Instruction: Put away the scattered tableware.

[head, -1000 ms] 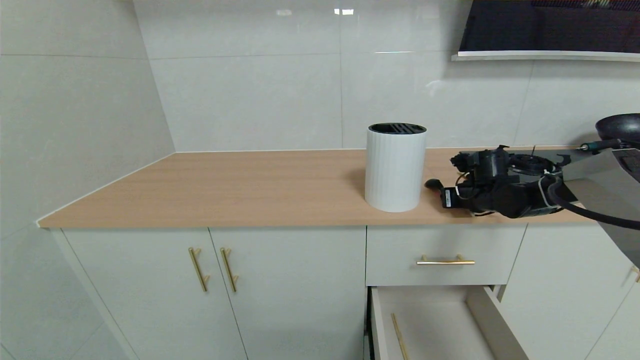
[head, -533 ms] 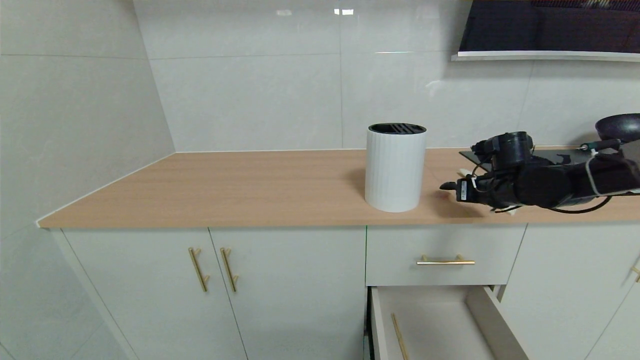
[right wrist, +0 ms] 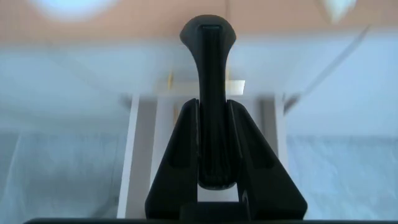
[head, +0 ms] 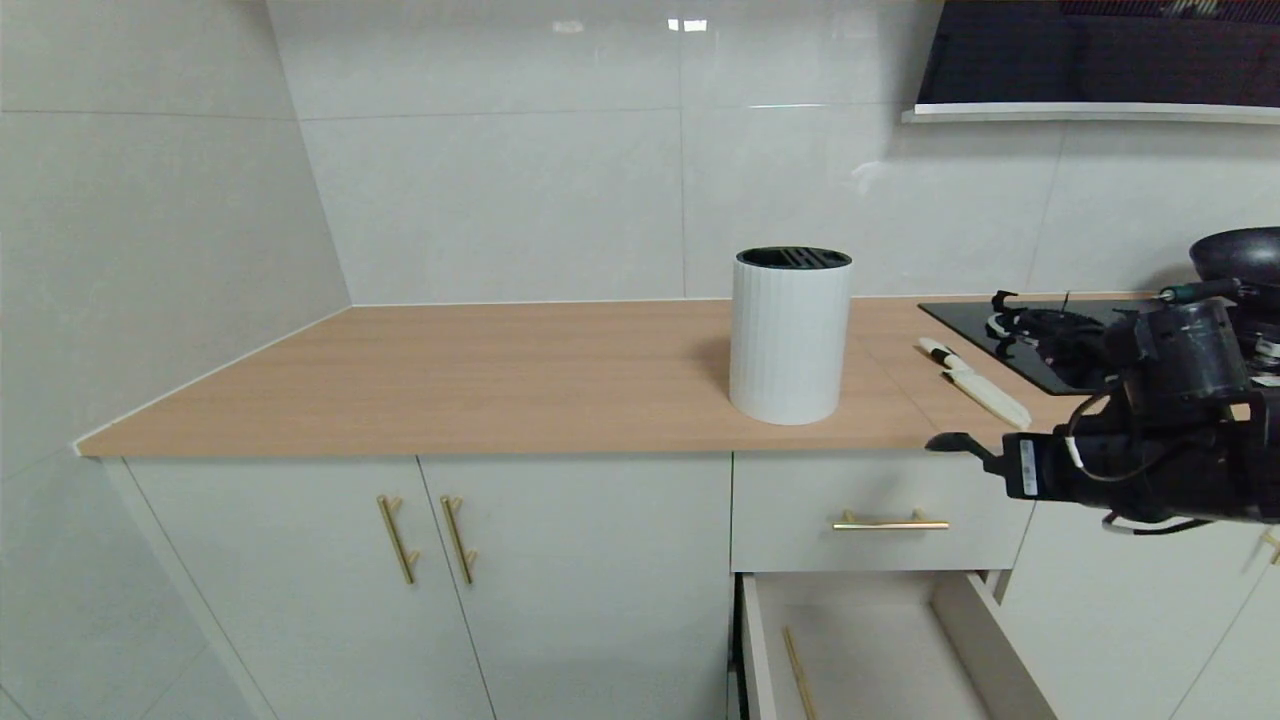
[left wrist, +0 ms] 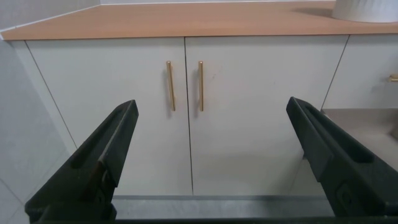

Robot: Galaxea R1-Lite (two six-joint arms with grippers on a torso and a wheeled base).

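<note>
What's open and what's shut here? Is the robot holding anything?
Lower drawer: pulled open.
Upper drawer: shut.
Cabinet doors: shut.
White holder: standing upright on the counter.
Knife: lying flat on the counter.
Left gripper: open, holding nothing.
Right gripper: shut on a black utensil.

The tabletop [head: 500, 370] carries one white ribbed holder [head: 791, 340], one pale knife [head: 975, 383] and, at two o'clock, one wok [head: 1240, 252]. There is one black-handled utensil [right wrist: 208, 93]. Below are two drawers [head: 880, 490] and two cabinet doors [head: 590, 580].
</note>
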